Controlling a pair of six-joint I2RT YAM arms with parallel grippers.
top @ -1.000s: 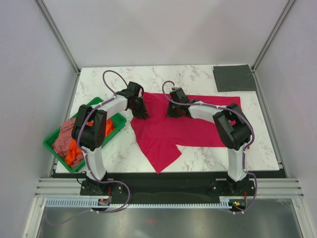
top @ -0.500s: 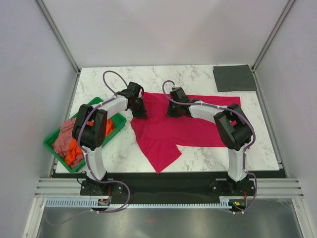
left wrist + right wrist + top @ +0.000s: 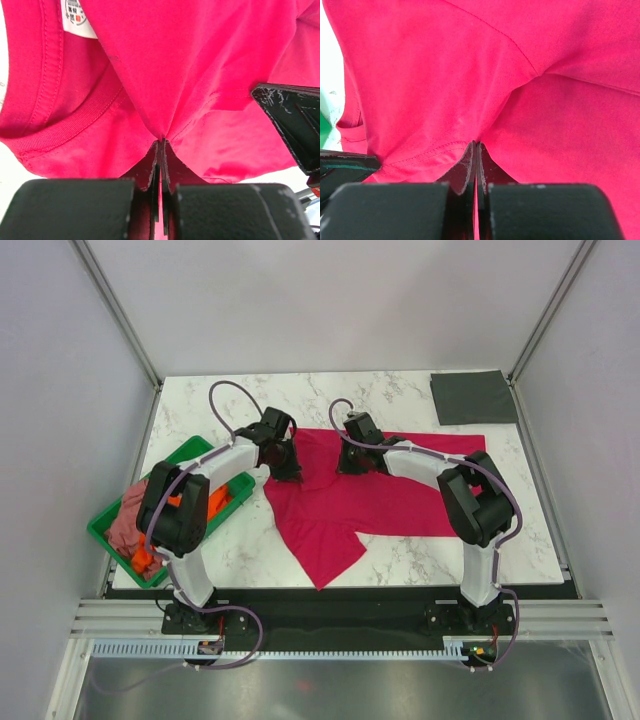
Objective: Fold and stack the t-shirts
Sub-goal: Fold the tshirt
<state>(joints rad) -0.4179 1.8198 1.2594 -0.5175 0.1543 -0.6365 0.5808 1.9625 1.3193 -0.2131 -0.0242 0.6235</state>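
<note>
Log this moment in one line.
left fingers: shut on red tee | right fingers: shut on red tee | grey tee: folded, far right corner | tray: pink tee, orange tee

Crimson t-shirt (image 3: 395, 508) — soft matt knit cloth; tabletop (image 3: 400, 390) — smooth, white veined marble finish.

Top view high and behind, looking down, both wrist views close on the shared crimson t-shirt (image 3: 330, 510)

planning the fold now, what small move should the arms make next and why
Probably raise both a little together: the left gripper and right gripper are each shut on a pinch of the crimson-red t-shirt, which lies partly folded on the table.
</note>
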